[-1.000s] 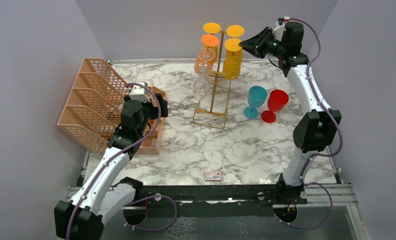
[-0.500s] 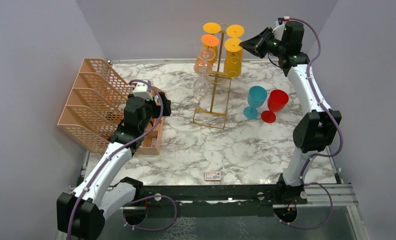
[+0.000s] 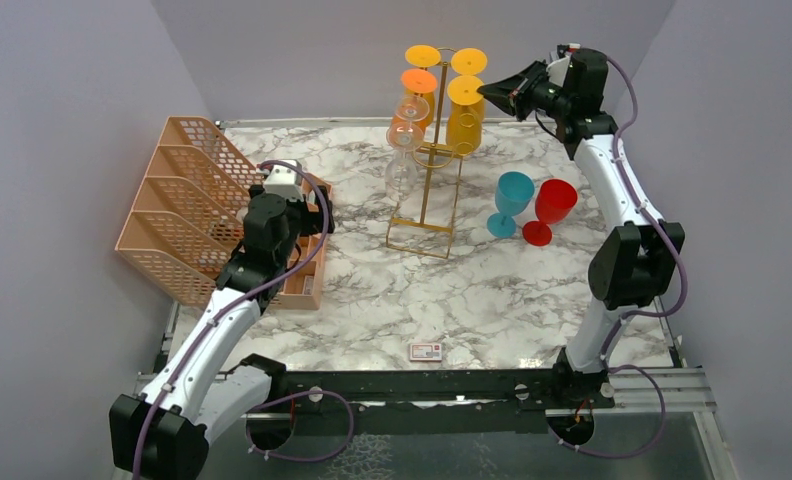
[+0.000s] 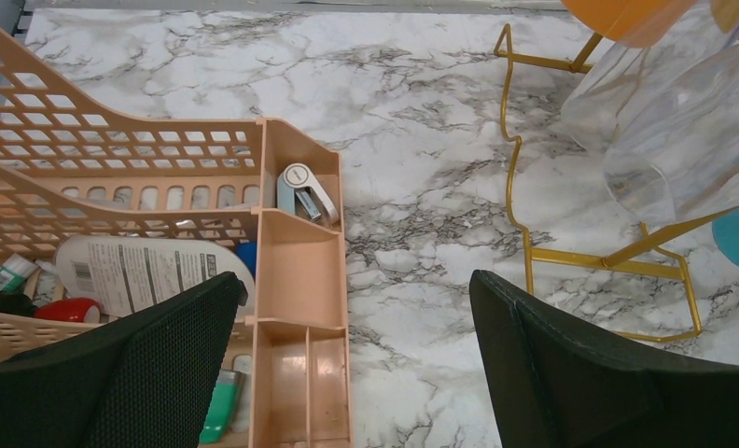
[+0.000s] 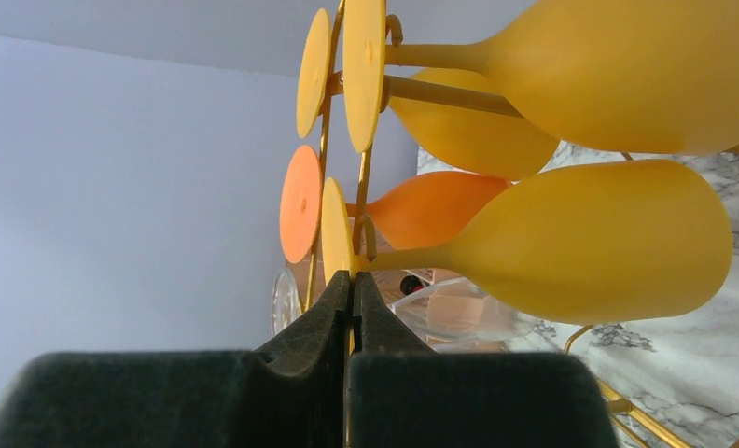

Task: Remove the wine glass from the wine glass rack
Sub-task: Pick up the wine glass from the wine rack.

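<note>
Risk: right gripper [image 5: 350,280], jaws shut at the foot of the yellow wine glass [image 3: 465,120] (grip unclear) hanging upper centre on the wine glass rack [image 3: 427,190], may snag and tip that thin rack; left gripper [image 4: 356,280], wide open and empty, braces nothing.

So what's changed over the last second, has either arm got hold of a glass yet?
The left arm shifted slightly over the peach organiser; the left gripper is open and empty. The right gripper crept a touch left to the foot of the yellow wine glass, jaws closed, but a real pinch isn't clear. No glass has left the wine glass rack; the teal glass and red glass haven't moved.
</note>
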Tool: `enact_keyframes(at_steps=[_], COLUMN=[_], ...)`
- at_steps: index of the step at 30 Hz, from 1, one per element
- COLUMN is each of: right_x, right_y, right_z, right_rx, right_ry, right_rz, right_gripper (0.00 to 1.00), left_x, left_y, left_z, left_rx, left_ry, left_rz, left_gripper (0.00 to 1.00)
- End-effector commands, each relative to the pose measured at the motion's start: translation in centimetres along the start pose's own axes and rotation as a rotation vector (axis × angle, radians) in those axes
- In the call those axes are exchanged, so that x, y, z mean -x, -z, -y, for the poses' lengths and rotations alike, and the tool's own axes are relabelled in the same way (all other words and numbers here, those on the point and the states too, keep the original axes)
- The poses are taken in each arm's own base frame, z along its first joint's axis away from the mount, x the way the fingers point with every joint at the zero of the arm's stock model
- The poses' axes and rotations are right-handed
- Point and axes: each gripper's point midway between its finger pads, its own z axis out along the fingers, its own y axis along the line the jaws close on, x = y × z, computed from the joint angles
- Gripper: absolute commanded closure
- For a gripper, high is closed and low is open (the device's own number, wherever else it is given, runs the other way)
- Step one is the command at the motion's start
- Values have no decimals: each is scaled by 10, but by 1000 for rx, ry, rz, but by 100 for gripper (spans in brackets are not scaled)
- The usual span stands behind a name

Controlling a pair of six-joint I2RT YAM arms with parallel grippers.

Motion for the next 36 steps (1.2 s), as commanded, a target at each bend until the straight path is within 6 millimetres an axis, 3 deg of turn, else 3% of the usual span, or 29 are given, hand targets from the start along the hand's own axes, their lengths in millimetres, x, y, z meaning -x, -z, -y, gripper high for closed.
enact_keyframes(at_steps=[1, 12, 36], right_x=[-4, 1, 14], right_y=[17, 26, 38], right_z=[-37, -41, -29], right_rx=[79, 58, -37], right_ry=[6, -15, 15], right_rz=[11, 75, 196], right_gripper=[98, 99, 99], left_x=[6, 6, 8], left_y=[8, 10, 12], left_z=[-8, -9, -8], left_rx=[32, 38, 31], left_ry=[-10, -12, -11], left_rz=[23, 23, 31], left_gripper=[1, 1, 1])
